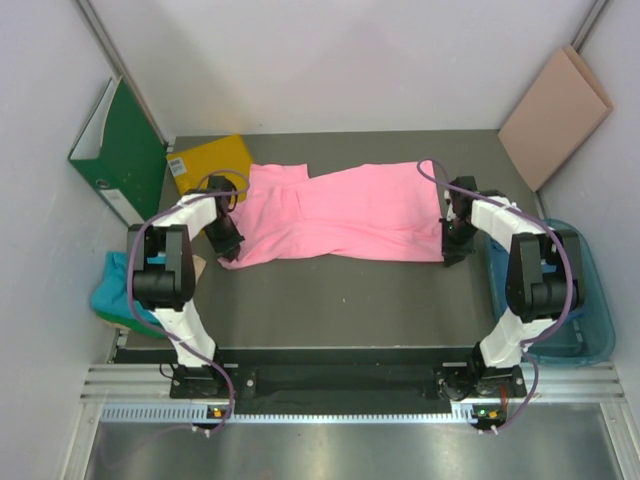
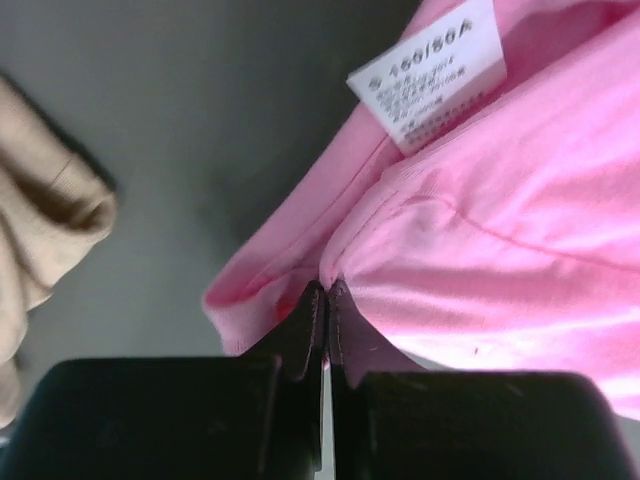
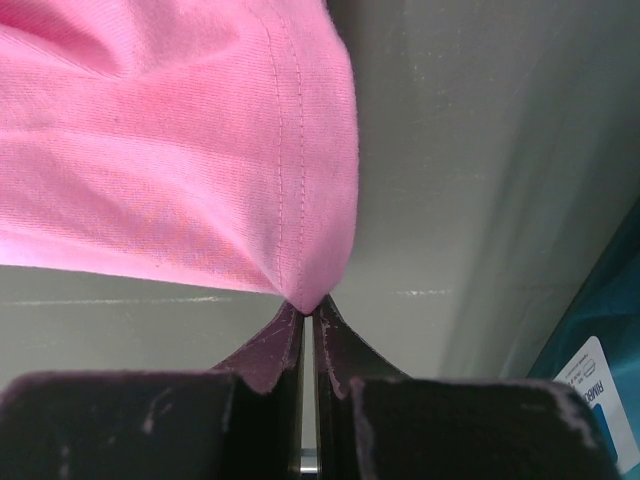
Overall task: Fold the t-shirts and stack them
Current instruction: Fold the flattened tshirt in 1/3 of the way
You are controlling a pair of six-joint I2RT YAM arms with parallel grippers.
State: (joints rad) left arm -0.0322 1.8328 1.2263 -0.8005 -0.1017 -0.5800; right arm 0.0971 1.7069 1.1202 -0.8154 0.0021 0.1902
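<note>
A bright pink t-shirt (image 1: 340, 215) lies spread across the back half of the dark table. My left gripper (image 1: 232, 250) is shut on its near left edge; the left wrist view shows the fingertips (image 2: 327, 290) pinching a fold of pink cloth (image 2: 480, 230) just below the white care label (image 2: 428, 72). At the shirt's near right corner my right gripper (image 1: 452, 250) is shut too. The right wrist view shows its tips (image 3: 311, 303) closed on the stitched hem corner (image 3: 180, 150). A teal t-shirt (image 1: 115, 290) lies bunched left of the table.
A green binder (image 1: 120, 150) leans on the left wall, with a yellow sheet (image 1: 212, 158) at the back left of the table. A tan folder (image 1: 555, 115) leans at the back right. A blue bin (image 1: 590, 300) stands right of the table. Beige cloth (image 2: 40, 240) lies near my left gripper.
</note>
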